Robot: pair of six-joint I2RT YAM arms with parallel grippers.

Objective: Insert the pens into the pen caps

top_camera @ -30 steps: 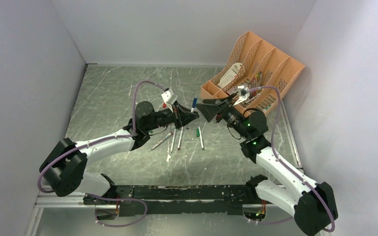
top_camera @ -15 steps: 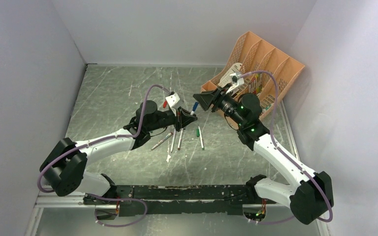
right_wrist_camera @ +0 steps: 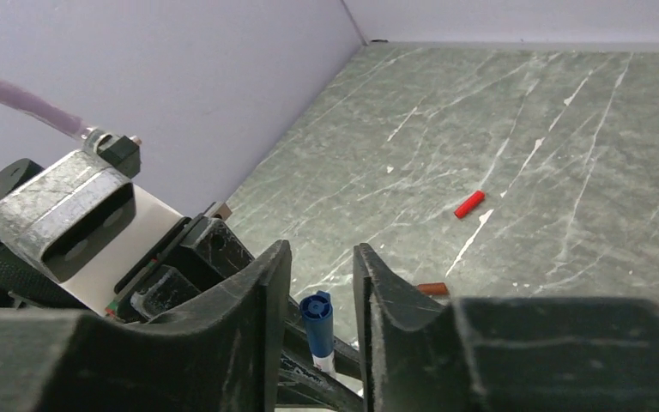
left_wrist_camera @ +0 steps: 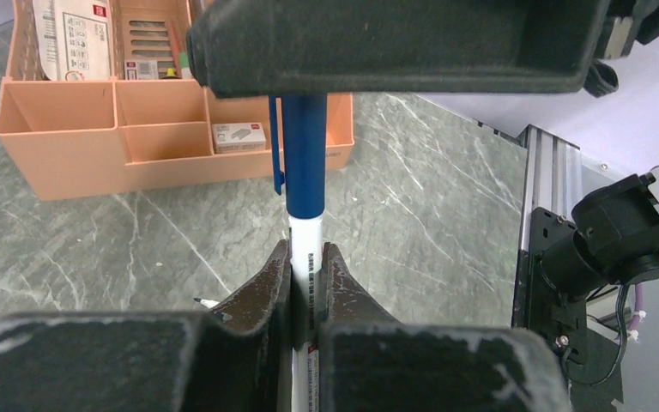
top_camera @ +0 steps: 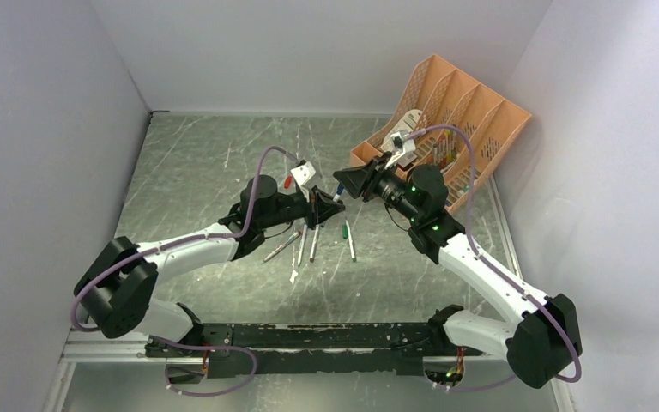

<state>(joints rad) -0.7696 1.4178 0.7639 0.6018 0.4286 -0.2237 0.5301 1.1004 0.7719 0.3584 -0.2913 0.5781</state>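
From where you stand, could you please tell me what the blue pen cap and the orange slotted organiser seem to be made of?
Blue pen cap: likely smooth moulded plastic, with a soft sheen and an integral clip. Orange slotted organiser: probably matte moulded plastic, thin uniform walls and perforated panels.

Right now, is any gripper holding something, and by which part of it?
The left gripper clamps the pen by its white barrel, just below the blue cap. The right gripper stands open around that cap, holding nothing.
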